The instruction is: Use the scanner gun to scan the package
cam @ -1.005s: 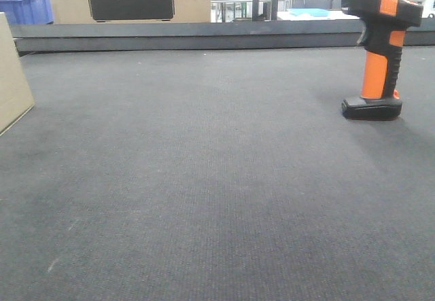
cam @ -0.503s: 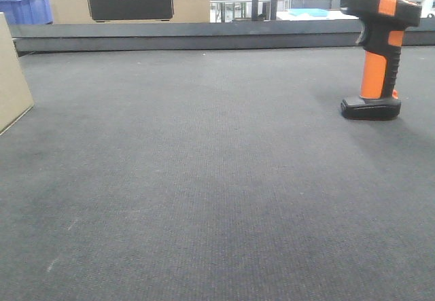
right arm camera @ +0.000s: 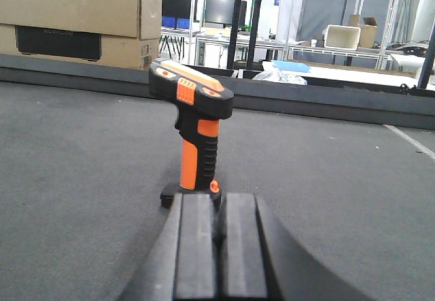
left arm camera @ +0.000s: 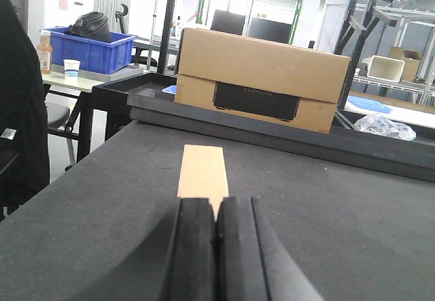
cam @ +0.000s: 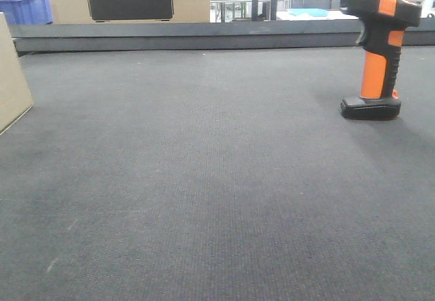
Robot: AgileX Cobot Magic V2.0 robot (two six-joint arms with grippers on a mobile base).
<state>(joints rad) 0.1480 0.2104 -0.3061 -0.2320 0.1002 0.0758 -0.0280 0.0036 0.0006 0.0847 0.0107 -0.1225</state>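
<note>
Dark grey felt-covered table [cam: 204, 179]. Scanner gun [cam: 378, 49] upright on foot near far right corner. Package [cam: 12, 77] at left edge, cropped.

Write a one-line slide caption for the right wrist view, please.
Shut right gripper facing the upright scanner gun on the dark table.

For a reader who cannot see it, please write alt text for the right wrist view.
An orange and black scanner gun stands upright on its flat foot on a dark mat, just beyond the closed right end effector. Behind, at upper left, sits a large cardboard carton with a dark panel.
</note>
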